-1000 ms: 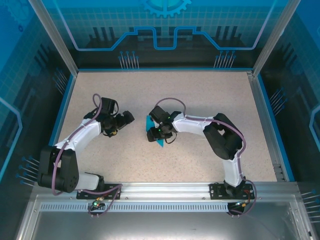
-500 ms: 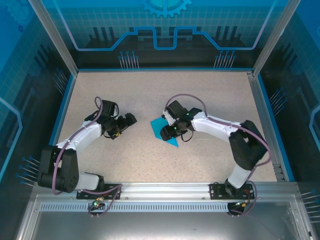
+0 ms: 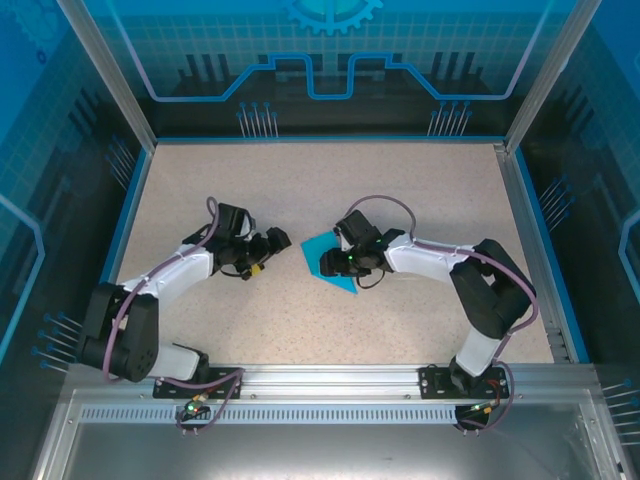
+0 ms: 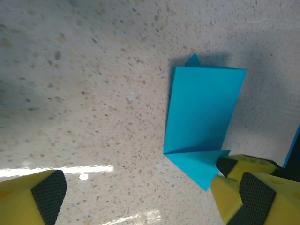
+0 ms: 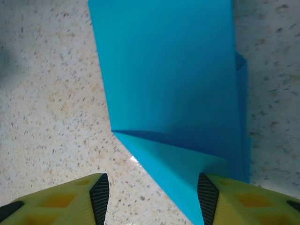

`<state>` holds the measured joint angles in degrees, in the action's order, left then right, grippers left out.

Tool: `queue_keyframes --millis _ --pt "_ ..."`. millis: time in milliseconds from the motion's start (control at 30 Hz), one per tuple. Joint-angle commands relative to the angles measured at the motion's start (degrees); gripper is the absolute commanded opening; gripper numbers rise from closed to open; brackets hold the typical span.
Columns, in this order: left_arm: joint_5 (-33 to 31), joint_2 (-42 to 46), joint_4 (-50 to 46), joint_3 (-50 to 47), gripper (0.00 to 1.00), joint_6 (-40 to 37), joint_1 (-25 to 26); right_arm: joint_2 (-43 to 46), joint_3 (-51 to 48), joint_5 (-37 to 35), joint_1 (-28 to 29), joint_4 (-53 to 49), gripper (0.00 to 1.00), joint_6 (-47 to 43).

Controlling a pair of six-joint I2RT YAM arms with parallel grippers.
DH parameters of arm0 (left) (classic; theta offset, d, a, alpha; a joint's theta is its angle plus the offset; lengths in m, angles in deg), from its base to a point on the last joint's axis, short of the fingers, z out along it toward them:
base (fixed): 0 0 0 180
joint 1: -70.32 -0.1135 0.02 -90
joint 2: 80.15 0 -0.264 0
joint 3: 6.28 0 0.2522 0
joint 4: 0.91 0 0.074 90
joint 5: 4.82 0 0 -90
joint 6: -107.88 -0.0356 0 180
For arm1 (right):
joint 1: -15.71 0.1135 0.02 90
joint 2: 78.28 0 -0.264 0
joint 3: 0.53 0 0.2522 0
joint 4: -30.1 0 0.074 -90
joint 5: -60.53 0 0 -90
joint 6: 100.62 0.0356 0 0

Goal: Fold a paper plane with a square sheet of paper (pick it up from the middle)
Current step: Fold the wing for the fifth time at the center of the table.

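Observation:
The square sheet of paper (image 3: 318,246) lies partly folded near the table's middle, teal-blue, with a triangular flap (image 5: 178,168) creased up from a wider panel (image 4: 204,108). My right gripper (image 3: 336,262) is over it, open. In the right wrist view its jaws (image 5: 153,199) straddle the flap's lower corner, the right fingertip (image 5: 206,194) touching the flap's edge and bare table showing between the pads. My left gripper (image 3: 280,240) is wide open just left of the paper. In the left wrist view its jaws (image 4: 140,194) hold nothing, and its right finger (image 4: 251,192) sits beside the flap's tip.
The speckled beige table (image 3: 400,190) has a raised blue rim (image 3: 132,210) and enclosure posts at the far corners. A metal rail (image 3: 330,375) runs along the near edge by both arm bases. A second yellow finger (image 4: 246,164) shows against the flap.
The paper went from a narrow, raised shape to lying flatter and slightly further right. The right arm stretched out with its elbow further right. The left gripper moved right, close to the paper.

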<state>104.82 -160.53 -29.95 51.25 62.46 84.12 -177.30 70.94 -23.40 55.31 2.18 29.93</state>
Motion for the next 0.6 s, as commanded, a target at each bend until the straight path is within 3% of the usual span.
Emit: queue_keyframes --millis 0,567 --pt "3.83 -1.86 3.15 -0.7 0.97 1.89 1.17 -1.47 -0.86 -0.27 -1.29 3.25 0.55 2.46" --pt "11.43 -11.72 10.27 2.52 0.76 8.27 9.42 -5.28 -7.0 7.5 -6.2 10.3 0.52 9.46"
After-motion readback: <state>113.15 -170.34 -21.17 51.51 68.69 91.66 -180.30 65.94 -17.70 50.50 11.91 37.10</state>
